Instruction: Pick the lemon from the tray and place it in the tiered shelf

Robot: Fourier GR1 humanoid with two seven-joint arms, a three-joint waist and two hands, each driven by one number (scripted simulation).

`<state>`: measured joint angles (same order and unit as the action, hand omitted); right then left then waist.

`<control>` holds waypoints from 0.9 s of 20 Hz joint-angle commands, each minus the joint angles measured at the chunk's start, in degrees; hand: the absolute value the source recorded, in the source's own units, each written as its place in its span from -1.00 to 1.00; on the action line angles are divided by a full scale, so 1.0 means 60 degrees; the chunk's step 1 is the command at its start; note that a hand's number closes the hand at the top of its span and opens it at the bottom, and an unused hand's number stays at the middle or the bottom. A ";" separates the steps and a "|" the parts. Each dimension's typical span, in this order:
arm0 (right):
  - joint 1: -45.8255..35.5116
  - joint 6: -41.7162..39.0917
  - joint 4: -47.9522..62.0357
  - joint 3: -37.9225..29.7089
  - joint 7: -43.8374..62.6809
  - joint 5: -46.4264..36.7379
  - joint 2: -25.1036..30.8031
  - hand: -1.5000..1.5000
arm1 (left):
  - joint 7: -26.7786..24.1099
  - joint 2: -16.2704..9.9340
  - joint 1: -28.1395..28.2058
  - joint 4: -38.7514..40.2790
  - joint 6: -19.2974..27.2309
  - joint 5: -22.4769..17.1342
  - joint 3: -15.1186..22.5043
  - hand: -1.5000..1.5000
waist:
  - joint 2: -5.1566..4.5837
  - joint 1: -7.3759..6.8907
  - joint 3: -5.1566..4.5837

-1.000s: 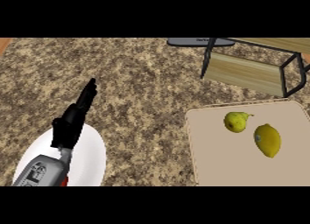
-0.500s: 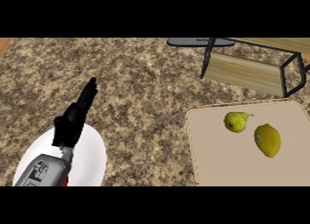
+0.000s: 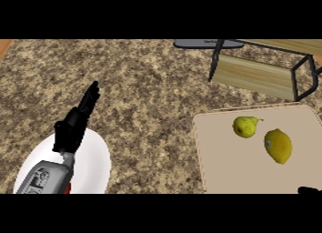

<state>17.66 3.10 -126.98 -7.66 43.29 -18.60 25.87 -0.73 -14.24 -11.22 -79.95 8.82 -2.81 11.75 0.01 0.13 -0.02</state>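
Lying on the beige tray point(image 3: 217, 177) at the right of the speckled stone counter point(image 3: 150, 91), the lemon point(image 3: 279, 145) sits toward the tray's right side, long axis running roughly up and down the view. Just to its upper left, close by but apart from it, is a small yellow-green pear point(image 3: 245, 126) with its stem pointing up and to the right. Nothing covers either fruit.

Beyond the tray, toward the far right of the counter, stands the tiered shelf point(image 3: 258, 77): dark metal frame, pale wooden boards, one board slanting low and another showing at the top edge. Its front legs come down near the tray's far edge. A flat grey object point(image 3: 207, 43) lies at the shelf's left, partly behind a frame post; I can't make out what it is.

Over on the left, the left hand point(image 3: 73, 129) hangs above a white plate point(image 3: 93, 166), its fingers straight and held together, pointing away up the counter, holding nothing. The grey forearm runs down across the plate to the lower edge, and a bit of red shows beneath it.

At the bottom right corner, over the tray's near right part, a dark sliver of the right hand point(image 3: 314, 191) pokes in; whether its fingers are spread or curled, I cannot tell.

Open counter lies between the left hand and the tray.
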 commanded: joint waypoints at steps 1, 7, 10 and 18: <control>-0.0872 -0.0122 0.0007 0.0451 0.0861 -0.0856 -0.0641 -1.00 | 0.0228 0.0108 -0.0114 -0.0224 -0.0239 0.0184 -0.0275 0.00 | 0.0000 -0.0021 0.0002; -0.1554 -0.0803 -0.0027 0.0777 0.1554 -0.1540 -0.1155 -1.00 | 0.0365 0.0663 -0.0143 -0.0019 -0.0238 0.0753 -0.0267 0.00 | -0.0002 -0.0010 0.0001; -0.0421 -0.0706 0.0777 0.0284 -0.0188 -0.1397 -0.1426 -1.00 | 0.0095 0.0573 0.0532 -0.0585 -0.0413 0.0726 -0.0420 0.00 | 0.0006 0.0010 0.0005; -0.1256 -0.0989 0.0779 0.0647 0.0499 -0.2419 -0.2241 -1.00 | 0.0025 0.0887 0.0432 -0.0416 -0.0876 0.0981 -0.0878 0.00 | 0.0004 0.0000 0.0003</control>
<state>9.23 -2.46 -121.69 -4.97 46.62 -30.38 14.94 1.73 -10.03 -10.46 -82.57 4.43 2.16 7.11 0.02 0.10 0.00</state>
